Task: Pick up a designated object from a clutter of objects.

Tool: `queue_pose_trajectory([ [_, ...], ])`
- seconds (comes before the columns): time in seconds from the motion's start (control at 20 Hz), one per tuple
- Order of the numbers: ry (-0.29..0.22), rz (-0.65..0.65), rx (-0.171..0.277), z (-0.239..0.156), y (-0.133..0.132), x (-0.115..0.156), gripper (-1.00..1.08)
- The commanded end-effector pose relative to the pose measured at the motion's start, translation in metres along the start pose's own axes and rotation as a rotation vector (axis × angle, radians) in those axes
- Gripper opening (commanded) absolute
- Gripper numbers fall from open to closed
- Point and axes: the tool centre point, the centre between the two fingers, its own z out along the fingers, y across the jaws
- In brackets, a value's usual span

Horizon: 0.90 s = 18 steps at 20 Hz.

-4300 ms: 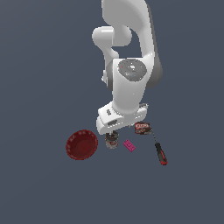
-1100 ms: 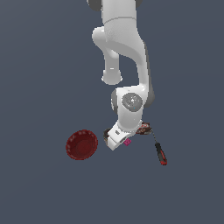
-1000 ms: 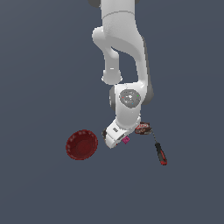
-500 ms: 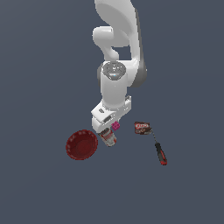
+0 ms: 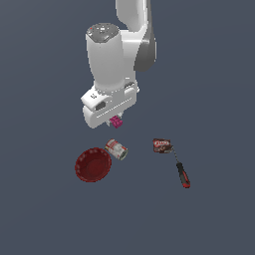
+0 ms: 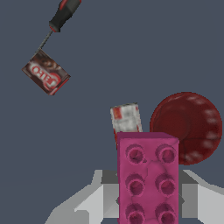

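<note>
End effector [image 5: 116, 121] clenched on the pink block [image 6: 148, 177], raised clear of the can [image 5: 116, 149] at its 6 o'clock. Lift step; next, hold steady.

Magenta studded block [image 6: 148, 177], lifted in gripper [image 5: 115, 121]
</note>
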Motion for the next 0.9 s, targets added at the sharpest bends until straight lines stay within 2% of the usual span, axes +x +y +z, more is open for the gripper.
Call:
queue_pose_trajectory([
  [0.0, 0.002, 0.000, 0.001, -0.025, 0.005, -0.019, -1.00],
  [0.55, 0.002, 0.000, 0.001, -0.130, 0.030, -0.095, -1.00],
  [0.85, 0.001, 0.001, 0.000, -0.173, 0.041, -0.125, -1.00],
])
